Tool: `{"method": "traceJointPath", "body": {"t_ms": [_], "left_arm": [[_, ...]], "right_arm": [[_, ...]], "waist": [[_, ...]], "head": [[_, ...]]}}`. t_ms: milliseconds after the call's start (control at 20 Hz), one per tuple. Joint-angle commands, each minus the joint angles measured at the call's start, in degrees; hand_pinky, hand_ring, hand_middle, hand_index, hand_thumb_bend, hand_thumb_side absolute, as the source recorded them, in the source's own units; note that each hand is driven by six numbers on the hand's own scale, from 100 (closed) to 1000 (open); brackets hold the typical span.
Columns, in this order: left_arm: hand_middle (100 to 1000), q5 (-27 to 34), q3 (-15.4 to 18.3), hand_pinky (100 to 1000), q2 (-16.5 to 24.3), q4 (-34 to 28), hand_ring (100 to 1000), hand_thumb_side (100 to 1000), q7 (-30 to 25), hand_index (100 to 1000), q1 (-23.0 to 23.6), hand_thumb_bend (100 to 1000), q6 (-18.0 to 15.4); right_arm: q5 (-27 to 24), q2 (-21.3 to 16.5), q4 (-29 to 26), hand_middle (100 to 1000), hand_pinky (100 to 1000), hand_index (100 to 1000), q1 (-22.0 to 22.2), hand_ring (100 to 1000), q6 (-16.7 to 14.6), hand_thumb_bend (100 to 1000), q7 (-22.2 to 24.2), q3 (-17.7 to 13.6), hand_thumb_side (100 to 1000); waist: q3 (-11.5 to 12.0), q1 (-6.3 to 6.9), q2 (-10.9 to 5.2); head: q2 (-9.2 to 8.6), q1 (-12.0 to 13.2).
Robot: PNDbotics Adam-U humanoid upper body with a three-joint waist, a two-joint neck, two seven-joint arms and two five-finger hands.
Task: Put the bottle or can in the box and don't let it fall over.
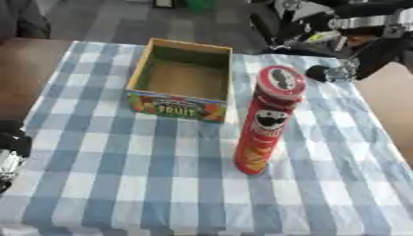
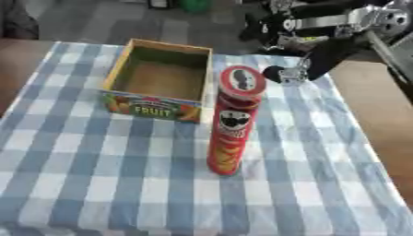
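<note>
Red crisp can upright, cardboard box labelled "FRUIT" beside

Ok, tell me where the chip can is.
The chip can stands upright on the checked cloth, just right of the open box and nearer the camera.

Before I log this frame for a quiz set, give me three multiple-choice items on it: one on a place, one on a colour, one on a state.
1. Where does the red can stand?
A. inside the box
B. on the checked cloth, right of the box
C. on bare wood

2. What colour is the checked cloth?
A. blue and white
B. green and yellow
C. plain black

3. What is the cardboard box like?
A. closed
B. tipped over
C. open and empty

Answers: B, the can stands on the cloth beside the box; A, blue and white squares; C, its bare floor shows.
</note>
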Motion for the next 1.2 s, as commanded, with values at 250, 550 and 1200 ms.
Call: {"method": "traceJointPath", "body": {"t_ms": [250,550,1200], "left_arm": [[556,0.08,0.05,584,0.58,-0.73,523,454,-0.36,700,-0.67,278,-0.18],[556,0.14,-0.04,584,0.54,-0.72,524,455,-0.55,700,-0.74,272,-0.23],[557,0.30,-0.15,585,0.43,-0.76,525,457,-0.79,699,-0.89,266,-0.28]], "right_arm": [[-2.47,-0.26,-1.41,1000,922,1000,-1.38,983,-0.05,157,0.57,-0.12,592],[-3.65,1.24,-1.63,1000,922,1000,-2.46,983,0.76,148,1.47,0.61,607],[-1.19,3.24,-0.34,1000,928,1000,-3.29,986,0.09,149,1.90,2.00,607]], "waist": [[0.13,0.31,-0.44],[0.33,0.42,-0.44],[0.66,0.56,-0.45]], "head": [[0.37,-0.23],[0.37,-0.43],[0.37,-0.84]]}}
